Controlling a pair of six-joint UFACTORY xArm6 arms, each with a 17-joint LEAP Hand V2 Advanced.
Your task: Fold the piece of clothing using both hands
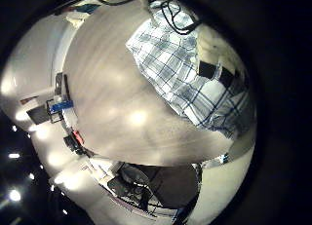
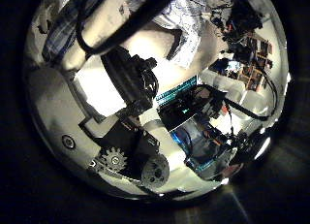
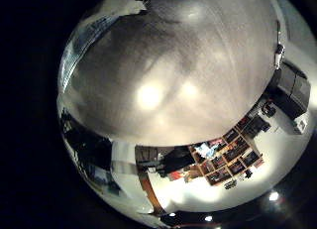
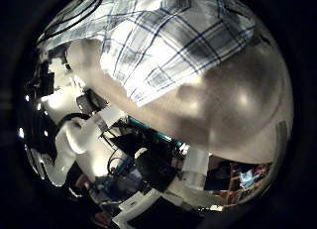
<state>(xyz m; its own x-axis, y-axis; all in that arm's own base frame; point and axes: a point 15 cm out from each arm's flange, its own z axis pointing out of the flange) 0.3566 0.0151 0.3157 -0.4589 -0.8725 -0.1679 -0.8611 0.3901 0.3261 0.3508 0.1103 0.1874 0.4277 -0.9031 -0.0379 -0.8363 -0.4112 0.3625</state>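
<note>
A checked garment point(image 1: 185, 69) lies spread flat on the round table point(image 1: 117, 98), near its far edge. It shows large, so the left palm is close to it. In the left thumb side view the left hand's point(image 2: 136, 79) own fingers are bent at the checked garment point(image 2: 179, 11), with its cloth at them. The right thumb side view looks down on the checked garment point(image 4: 168, 41) on the table point(image 4: 228, 100), apart from the palm. The right little finger side view shows mostly bare table point(image 3: 168, 80), with a strip of the garment point(image 3: 77, 46) at its rim. The right hand's fingers are not visible.
A white robot arm point(image 4: 74, 140) stands beside the table, off the garment's edge. Shelves with clutter point(image 3: 223, 155) and equipment point(image 1: 58, 108) stand around the table. A dark object point(image 1: 222, 75) sits at the garment's far side.
</note>
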